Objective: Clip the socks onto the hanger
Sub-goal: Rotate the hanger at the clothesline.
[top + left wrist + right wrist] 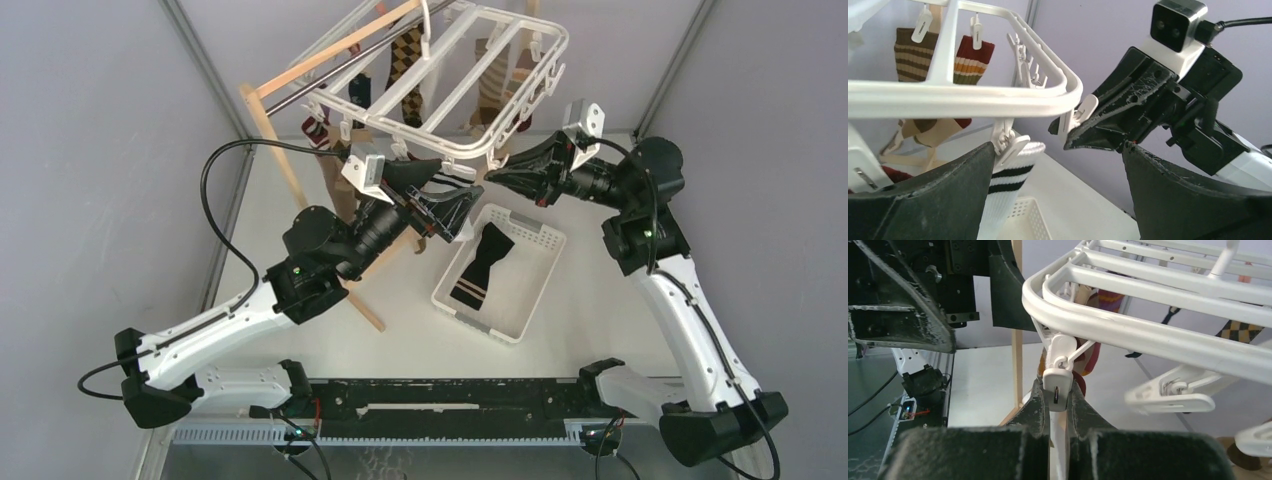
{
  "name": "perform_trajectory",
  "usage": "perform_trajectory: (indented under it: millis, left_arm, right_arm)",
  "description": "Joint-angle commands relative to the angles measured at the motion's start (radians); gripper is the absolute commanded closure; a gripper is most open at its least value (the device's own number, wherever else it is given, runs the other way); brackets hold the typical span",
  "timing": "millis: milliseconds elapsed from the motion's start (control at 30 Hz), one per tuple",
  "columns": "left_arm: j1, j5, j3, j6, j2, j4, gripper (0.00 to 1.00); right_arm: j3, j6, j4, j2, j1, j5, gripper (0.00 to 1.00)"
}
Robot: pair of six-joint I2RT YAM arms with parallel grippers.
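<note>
The hanger fills the upper middle of the top view, tilted, hooked over the rod of a wooden stand. Both arms reach up to its near edge from either side.

The right gripper comes in from the right. Its own camera shows its fingers closed tight on a small white clip that hangs from the hanger's rounded corner. The left wrist view shows the same grasp from the other side, the right gripper pinching the clip just under the corner of the frame.

The left gripper sits just left of it below the hanger's edge, its fingers spread wide and holding nothing. Between them, toward the lower left of that view, a white sock with black stripes hangs with its cuff at another clip.

Further back, in the upper left of the left wrist view, a brown-and-tan striped sock and a red striped sock hang from clips — both well apart from the grippers.

On the table, below the hanger at centre, a white slotted basket holds a black sock with white stripes lying flat.
</note>
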State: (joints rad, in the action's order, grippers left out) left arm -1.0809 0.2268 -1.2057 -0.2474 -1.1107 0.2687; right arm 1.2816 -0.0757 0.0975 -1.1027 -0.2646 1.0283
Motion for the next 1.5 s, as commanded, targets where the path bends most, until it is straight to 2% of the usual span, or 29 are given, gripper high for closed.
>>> perform_trajectory:
  millis: [0,433,600,833,967,1167,1467]
  left_arm:
    - [-0.008,-0.026,0.033,-0.032,0.03,0.054,0.0]
    - [-0.016,0.002,-0.027,-0.067,-0.017,0.039,0.01]
    - [-0.015,0.117,-0.198,-0.037,-0.08,-0.172,0.0]
    - [-0.014,0.179,-0.309,-0.037,-0.112,-0.305,0.0]
    - [-0.014,0.201,-0.43,-0.018,-0.164,-0.425,0.0]
    - [-0.014,0.126,-0.6,-0.08,-0.252,-0.611,0.0]
    - [0.001,0.018,-0.588,-0.187,-0.195,-0.675,0.0]
  right_arm:
    - [-0.017,0.133,-0.199,0.066,-0.072,-0.118,1.0]
    - [-0.045,0.109,-0.224,0.107,-0.168,-0.251,1.0]
    - [-0.004,0.091,-0.238,0.078,-0.168,-0.239,1.0]
    - [0.036,0.088,-0.267,0.056,-0.169,-0.225,1.0]
    - [0.036,0.088,-0.275,0.058,-0.17,-0.227,1.0]
    - [0.045,0.082,-0.282,0.059,-0.17,-0.22,1.0]
    - [0.051,0.083,-0.299,0.055,-0.168,-0.227,1.0]
